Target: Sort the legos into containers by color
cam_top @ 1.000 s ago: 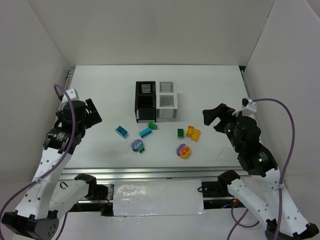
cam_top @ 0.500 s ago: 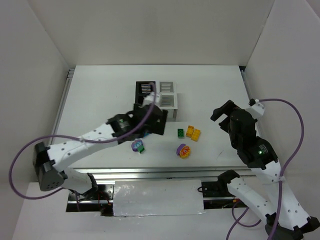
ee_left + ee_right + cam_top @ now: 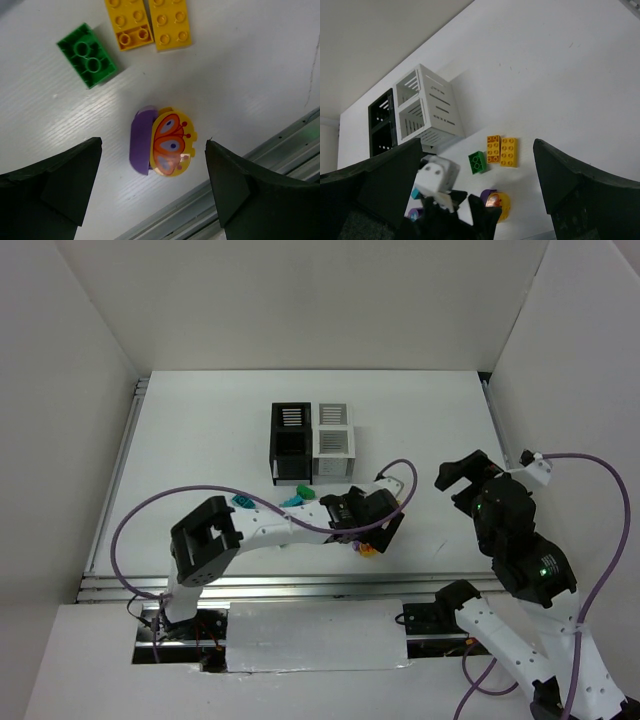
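White worktop (image 3: 200, 440), plain white walls on three sides. Left arm (image 3: 270, 527) lies low across the front and reaches toward the right half.

Containers (image 3: 313, 443) are one tight cluster, two black and two white. From above they sit well beyond the left claw (image 3: 152, 146) and off to its left.

Left claw is spread wide and grips nothing. It hangs over the yellow butterfly piece (image 3: 170, 145), which lies between the fingers (image 3: 65, 180) with clear gaps on both sides. Purple piece (image 3: 140, 142) touches the butterfly piece on the side of the claw's left finger.

Ahead of that claw:
- green brick (image 3: 88, 55), lying toward the left finger side
- two yellow bricks (image 3: 150, 22), further out, side by side and touching

Two teal bricks (image 3: 241, 502) and a small green piece (image 3: 305, 494) lie behind the claw, just beyond the forearm.

Right claw (image 3: 462, 476) is also spread wide and empty. It is raised, well to the right of all the legos.
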Tool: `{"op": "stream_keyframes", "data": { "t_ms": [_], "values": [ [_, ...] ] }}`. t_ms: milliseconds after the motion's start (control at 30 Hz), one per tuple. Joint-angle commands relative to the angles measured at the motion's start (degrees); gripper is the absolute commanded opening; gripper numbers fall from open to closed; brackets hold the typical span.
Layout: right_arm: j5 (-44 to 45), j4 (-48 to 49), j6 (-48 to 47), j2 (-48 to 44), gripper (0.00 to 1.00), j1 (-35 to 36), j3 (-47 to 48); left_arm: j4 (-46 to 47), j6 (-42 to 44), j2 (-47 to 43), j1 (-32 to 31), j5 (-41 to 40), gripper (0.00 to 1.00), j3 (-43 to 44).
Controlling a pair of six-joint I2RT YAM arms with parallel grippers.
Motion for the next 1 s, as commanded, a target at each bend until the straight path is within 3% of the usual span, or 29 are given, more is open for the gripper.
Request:
{"op": "stream_keyframes", "data": {
  "t_ms": [0,233,333,433,467,533,567,633,667,833,967],
  "values": [
    [-0.87,1.03,-1.56,-1.07,1.0,0.54,-0.21,4.24,0.69,4.26,-0.05,1.55,0.96,1.53],
    [-3.59,2.61,-3.06,-0.98,1.0,0.71,-1.35,5.38,1.13,7.86,-0.05,1.82,0.95,0.92],
    [-4.73,3.5,-3.32,-1.16,1.0,0.62,-1.7,6.26,1.84,9.71,-0.05,1.99,0.87,0.57],
    [-4.65,3.06,-3.32,-0.63,1.0,0.62,-1.44,6.44,1.75,10.33,-0.05,3.04,0.67,0.31],
    [-4.56,3.14,-3.32,-0.63,1.0,0.62,-1.53,6.87,1.57,9.72,-0.05,3.13,0.55,-0.56],
    [-4.12,3.32,-2.8,-0.81,1.0,0.62,-1.79,7.58,1.4,8.4,-0.05,3.4,0.43,-2.06],
    [-3.86,3.41,-2.54,-1.15,1.0,0.62,-2.14,8.71,1.4,6.13,-0.05,3.66,0.29,-2.94],
    [-2.98,3.67,-1.48,-1.51,1.0,0.62,-2.4,10.47,2.53,3.05,-0.05,3.66,0.16,-6.8],
    [-2.72,3.59,-0.87,-1.68,1.0,0.62,-2.49,11.7,3.06,-1.06,-0.05,3.49,0.01,-8.29],
    [-6.04,5.6,-0.77,-2.22,1.0,0.54,-2.23,29.17,11.75,-17.5,-0.05,6.9,0.0,-25.59],
    [-19.72,9.38,-6.65,2.43,0.94,0.54,-0.92,39.55,18.35,-29.98,0.12,14.36,0.0,-34.75]
  ]
}}
